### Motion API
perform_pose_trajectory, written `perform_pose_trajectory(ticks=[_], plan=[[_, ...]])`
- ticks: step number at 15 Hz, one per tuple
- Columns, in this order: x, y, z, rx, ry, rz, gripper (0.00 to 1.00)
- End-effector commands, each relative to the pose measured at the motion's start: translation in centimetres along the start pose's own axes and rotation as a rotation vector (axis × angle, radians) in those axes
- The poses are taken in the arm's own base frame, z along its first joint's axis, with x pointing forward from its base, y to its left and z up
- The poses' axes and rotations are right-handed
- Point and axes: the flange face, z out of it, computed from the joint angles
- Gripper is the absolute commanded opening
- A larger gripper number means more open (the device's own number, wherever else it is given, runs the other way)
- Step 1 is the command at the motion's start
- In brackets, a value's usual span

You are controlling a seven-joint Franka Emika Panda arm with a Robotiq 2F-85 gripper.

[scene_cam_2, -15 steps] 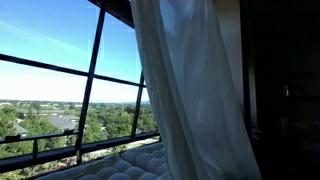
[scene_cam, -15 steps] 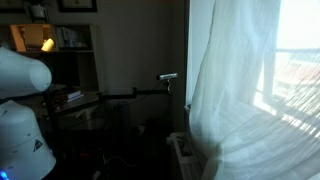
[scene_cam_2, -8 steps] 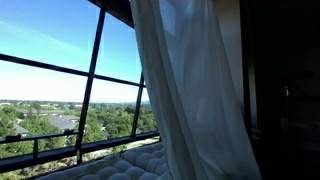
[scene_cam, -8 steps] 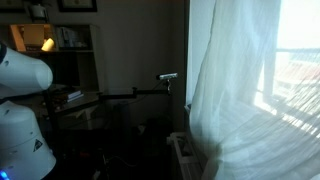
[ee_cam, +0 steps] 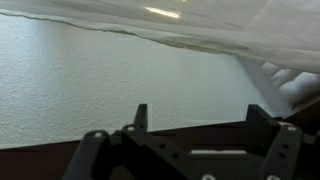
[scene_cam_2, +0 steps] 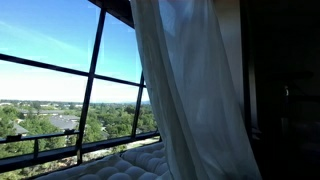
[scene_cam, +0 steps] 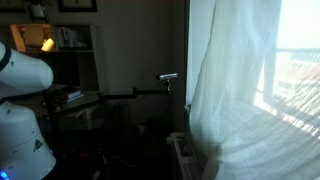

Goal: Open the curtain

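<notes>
Hanging in vertical folds, the curtain (ee_cam: 210,22) is seen ahead of the gripper (ee_cam: 200,126), whose jaws are spread open, empty

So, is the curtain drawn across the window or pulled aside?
Partly drawn: the curtain hangs spread over one side, while the window beside it is bare.

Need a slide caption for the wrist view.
Open end effector facing a pale surface, sheer curtain draped across the top.
</notes>
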Motion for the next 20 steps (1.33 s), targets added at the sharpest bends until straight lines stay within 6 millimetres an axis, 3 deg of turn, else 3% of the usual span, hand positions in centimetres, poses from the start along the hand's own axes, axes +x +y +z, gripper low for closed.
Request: perform_pose_trajectory(ticks=[1,4,8,13,20], plan=[[-1.0,-1.0,2.1,0.073,-0.028,0.019,1.0],[-1.5,-2.5,4.4,0.124,-0.031,0.031,1.0],[-0.7,-3.3,5.8,0.197,-0.004,-0.015,1.0],[-0.2,-2.7,5.6,0.222,-0.163,-0.147,1.0],[-1.9,-1.6,4.7,0.206,-0.413,-0.287,1.0]])
